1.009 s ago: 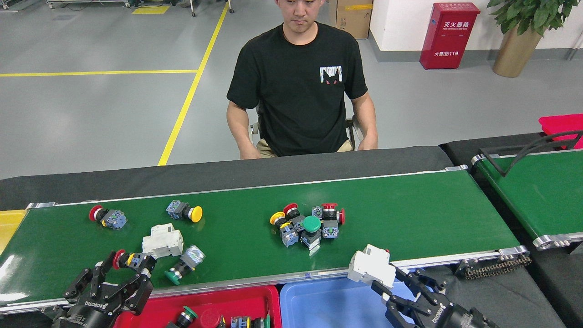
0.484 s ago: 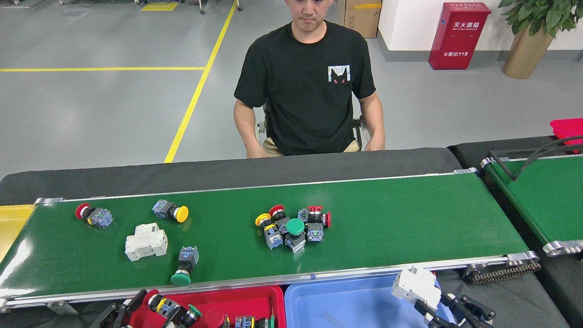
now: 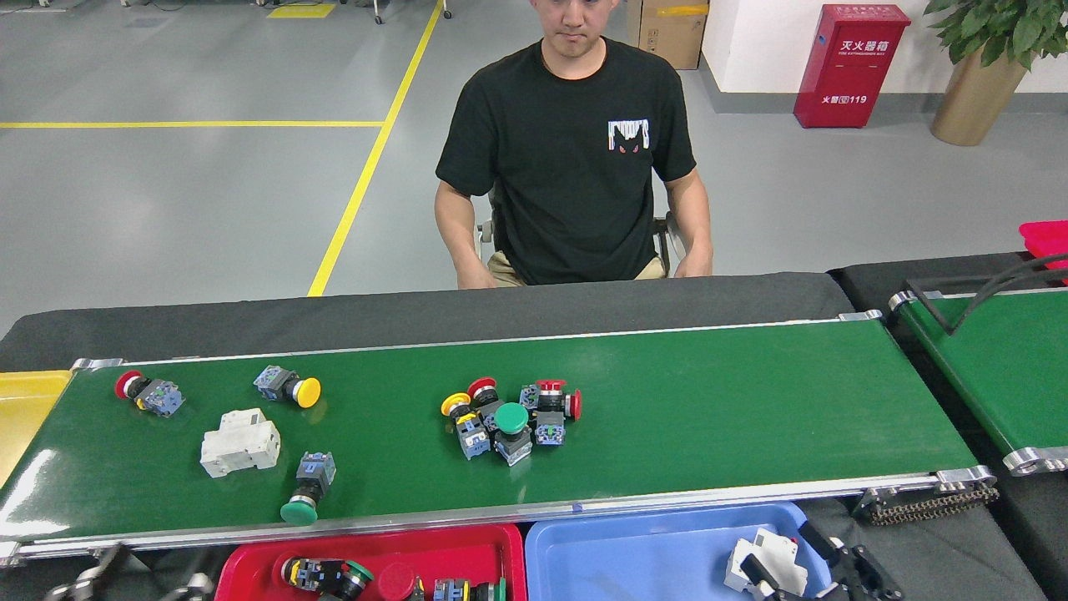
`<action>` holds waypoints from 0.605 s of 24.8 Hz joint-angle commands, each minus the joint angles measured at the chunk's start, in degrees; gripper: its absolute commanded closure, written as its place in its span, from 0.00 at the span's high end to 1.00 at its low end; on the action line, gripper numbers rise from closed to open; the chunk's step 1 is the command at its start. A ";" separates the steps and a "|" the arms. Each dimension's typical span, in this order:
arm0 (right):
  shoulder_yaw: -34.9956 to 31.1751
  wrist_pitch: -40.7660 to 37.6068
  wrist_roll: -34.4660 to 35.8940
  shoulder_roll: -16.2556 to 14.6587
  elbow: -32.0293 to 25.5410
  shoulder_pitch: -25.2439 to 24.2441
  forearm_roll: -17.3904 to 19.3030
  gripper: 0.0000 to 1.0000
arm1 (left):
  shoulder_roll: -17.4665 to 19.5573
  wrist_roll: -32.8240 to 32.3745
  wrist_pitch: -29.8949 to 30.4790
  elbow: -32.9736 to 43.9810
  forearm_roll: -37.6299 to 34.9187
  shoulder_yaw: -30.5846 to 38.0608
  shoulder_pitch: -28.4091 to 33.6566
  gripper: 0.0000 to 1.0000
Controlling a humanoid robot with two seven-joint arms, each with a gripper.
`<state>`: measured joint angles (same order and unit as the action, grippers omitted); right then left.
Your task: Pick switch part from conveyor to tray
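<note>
Switch parts on the conveyor point(image 3: 709, 401) lie up and left of our right pincer point(image 3: 780, 580), open at a white breaker point(image 3: 768, 561) over the blue tray point(image 3: 634, 551); our left pincer point(image 3: 125, 580), nearer them, is unreadable.

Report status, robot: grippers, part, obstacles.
Right gripper over blue tray, white breaker at its fingers. Left gripper barely in view. More switches on conveyor. Nothing blocking.
</note>
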<state>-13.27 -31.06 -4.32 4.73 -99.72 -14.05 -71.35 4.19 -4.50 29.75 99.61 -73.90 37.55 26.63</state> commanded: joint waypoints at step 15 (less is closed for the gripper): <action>17.05 29.92 4.06 -0.95 -1.44 0.25 -8.98 0.97 | 1.08 2.57 14.72 1.02 -1.51 -8.28 -6.59 1.00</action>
<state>3.46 -1.38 -0.78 4.09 -100.27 -14.15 -80.32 4.67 -1.62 44.00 100.26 -75.10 29.98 20.73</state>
